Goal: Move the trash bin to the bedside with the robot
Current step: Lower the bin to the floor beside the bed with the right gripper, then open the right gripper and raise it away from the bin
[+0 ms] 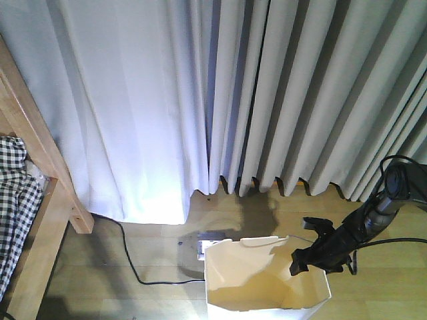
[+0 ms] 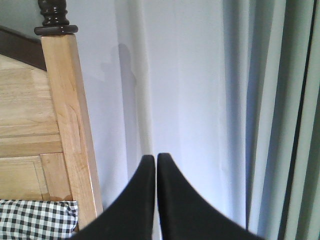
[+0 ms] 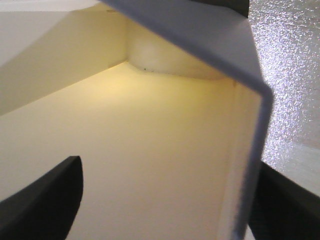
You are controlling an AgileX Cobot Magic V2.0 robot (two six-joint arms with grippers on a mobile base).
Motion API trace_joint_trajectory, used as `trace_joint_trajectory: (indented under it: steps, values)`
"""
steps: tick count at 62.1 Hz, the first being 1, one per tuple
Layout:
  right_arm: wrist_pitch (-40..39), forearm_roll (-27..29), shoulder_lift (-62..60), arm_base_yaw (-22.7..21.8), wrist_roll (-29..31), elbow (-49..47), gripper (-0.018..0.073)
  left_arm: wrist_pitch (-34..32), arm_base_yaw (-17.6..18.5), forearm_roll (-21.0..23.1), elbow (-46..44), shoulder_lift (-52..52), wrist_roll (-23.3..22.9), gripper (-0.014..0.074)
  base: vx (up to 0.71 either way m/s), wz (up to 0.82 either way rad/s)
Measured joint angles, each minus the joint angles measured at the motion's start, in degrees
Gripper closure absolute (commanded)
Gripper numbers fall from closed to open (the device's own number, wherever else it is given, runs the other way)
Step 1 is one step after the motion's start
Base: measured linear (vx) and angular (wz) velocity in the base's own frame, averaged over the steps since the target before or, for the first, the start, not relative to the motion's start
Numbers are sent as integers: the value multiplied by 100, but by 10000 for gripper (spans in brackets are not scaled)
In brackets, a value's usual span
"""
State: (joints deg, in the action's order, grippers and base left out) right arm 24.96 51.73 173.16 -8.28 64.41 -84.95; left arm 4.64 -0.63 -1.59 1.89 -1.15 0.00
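Pale grey pleated curtains (image 1: 200, 93) hanging across the whole back, hems just above a light wooden plank floor (image 1: 133, 293). At far left, bed with light brown wooden frame (image 1: 40, 200) and black-and-white checked bedding (image 1: 13, 213). White thin-walled trash bin (image 1: 263, 280), cream-tinted inside, standing on the floor low and centre-right, well apart from the bed. Slim black right arm (image 1: 363, 227) reaching in from the right; small black right gripper (image 3: 165, 200) straddling the bin's right wall, one finger inside, one outside, wall edge between them, contact not discernible. Thin black cable (image 1: 133, 267) snaking over the floor. Left gripper (image 2: 156, 159) tips pressed together, nothing between, facing curtain beside the bedpost
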Motion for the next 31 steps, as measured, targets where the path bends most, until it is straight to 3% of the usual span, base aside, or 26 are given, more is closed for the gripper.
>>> trace_joint_trajectory:
  steps: [15,31]
  values:
    - [-211,-13,0,-11,-51,0,15,0,0,0,0,0,0,603,0,0]
    - [-938,-685,-572,3,-861,405,48,0,0,0,0,0,0,603,0,0]
